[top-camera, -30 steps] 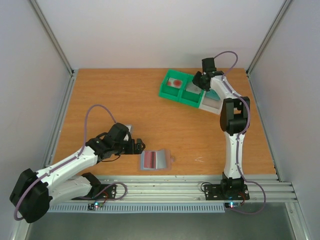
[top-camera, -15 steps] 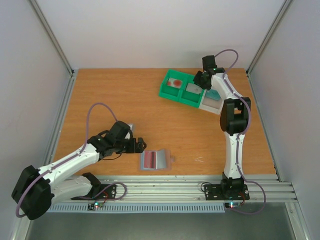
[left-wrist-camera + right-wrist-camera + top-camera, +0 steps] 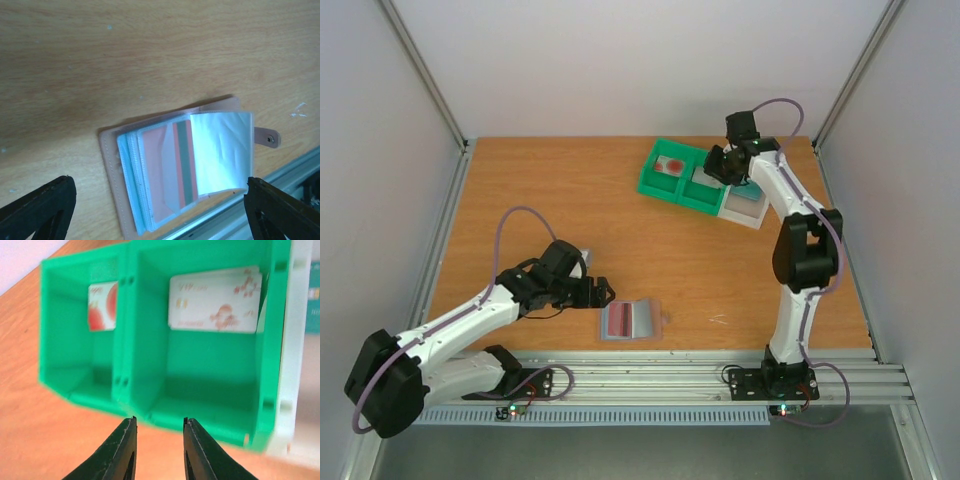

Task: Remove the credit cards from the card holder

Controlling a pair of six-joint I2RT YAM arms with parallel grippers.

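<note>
The card holder lies open near the table's front edge, and its clear sleeves are fanned up. A salmon card with a dark green stripe shows inside one sleeve. My left gripper hovers just left of the holder, open, with both black fingers wide of it and touching nothing. My right gripper hangs over the green and white tray, open and empty. In the tray lie a credit card with a red blotch and a whitish card.
The tray stands at the back right, and its white end compartment holds something teal. A metal rail runs along the near edge just beyond the holder. Bare wood lies between the two arms.
The right gripper's jaws have spread wider and that arm has drawn back a little from the tray. The left gripper has crept slightly right towards the holder.
</note>
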